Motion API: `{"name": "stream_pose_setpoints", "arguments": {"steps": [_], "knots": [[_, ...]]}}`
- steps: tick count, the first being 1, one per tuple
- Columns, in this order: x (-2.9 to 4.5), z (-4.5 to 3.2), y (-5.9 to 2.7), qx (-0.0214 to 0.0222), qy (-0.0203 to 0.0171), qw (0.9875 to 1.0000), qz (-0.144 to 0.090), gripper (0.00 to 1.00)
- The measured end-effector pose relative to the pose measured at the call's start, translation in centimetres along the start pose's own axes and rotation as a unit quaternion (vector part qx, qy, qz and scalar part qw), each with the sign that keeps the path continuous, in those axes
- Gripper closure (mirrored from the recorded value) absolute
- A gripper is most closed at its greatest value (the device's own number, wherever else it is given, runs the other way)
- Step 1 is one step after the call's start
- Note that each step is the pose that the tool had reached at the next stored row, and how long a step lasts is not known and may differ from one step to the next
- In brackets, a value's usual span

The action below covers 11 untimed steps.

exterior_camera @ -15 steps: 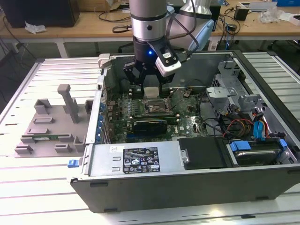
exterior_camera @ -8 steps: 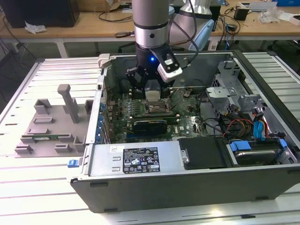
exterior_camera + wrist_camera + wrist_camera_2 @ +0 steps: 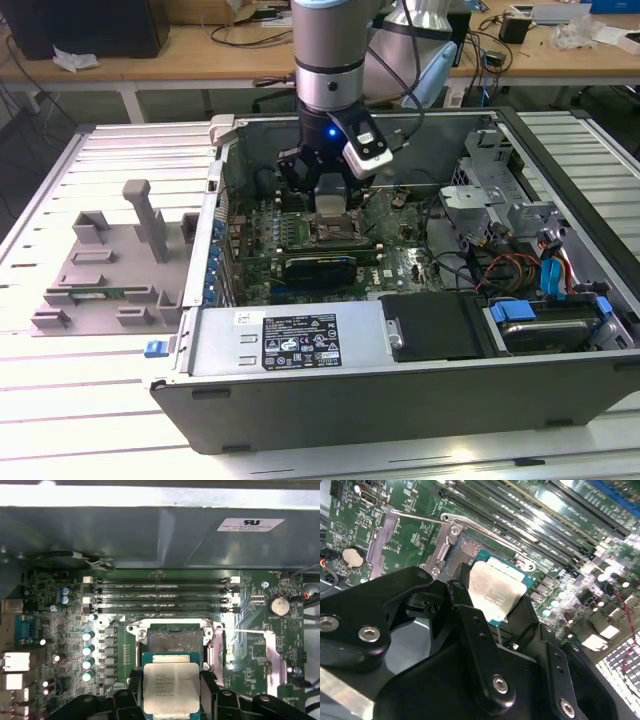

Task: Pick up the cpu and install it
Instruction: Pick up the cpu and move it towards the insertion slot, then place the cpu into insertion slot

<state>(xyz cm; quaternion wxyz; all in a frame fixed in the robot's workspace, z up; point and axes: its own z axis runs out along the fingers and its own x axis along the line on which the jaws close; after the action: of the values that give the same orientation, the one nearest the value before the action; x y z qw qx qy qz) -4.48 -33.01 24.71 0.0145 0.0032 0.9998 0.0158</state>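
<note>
Inside the open case [image 3: 400, 400], in the exterior view, the arm reaches straight down. Its gripper [image 3: 330, 195] hangs just above the socket [image 3: 335, 232] on the motherboard [image 3: 410, 265]. A grey fixture [image 3: 110, 270] lies on the table [image 3: 80, 400] at the exterior view's left, right beside the case.

In the second wrist view the gripper [image 3: 494, 605] is clamped on the cpu [image 3: 495, 590]. Black fingers [image 3: 462, 597] press two opposite edges, with the silver top showing between them. The socket [image 3: 462, 550] lies close beneath, and a thin metal lever [image 3: 420, 516] runs along its side.

In the first wrist view the cpu [image 3: 171, 687] sits between the fingers [image 3: 209, 685], not in the socket [image 3: 175, 640], whose contact field is uncovered. Memory slots [image 3: 162, 592] run just past the socket, and a coin battery [image 3: 278, 606] sits off to one side.
</note>
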Motion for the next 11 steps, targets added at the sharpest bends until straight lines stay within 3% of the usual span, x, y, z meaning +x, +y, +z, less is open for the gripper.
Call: {"name": "stream_pose_setpoints", "arguments": {"steps": [4, 11], "knots": [[-0.52, 0.45, 0.2, 0.0002, 0.0029, 1.0, 0.0, 0.46], [-0.54, 0.47, 0.2, 0.0001, 0.0031, 1.0, 0.0, 0.46]]}}
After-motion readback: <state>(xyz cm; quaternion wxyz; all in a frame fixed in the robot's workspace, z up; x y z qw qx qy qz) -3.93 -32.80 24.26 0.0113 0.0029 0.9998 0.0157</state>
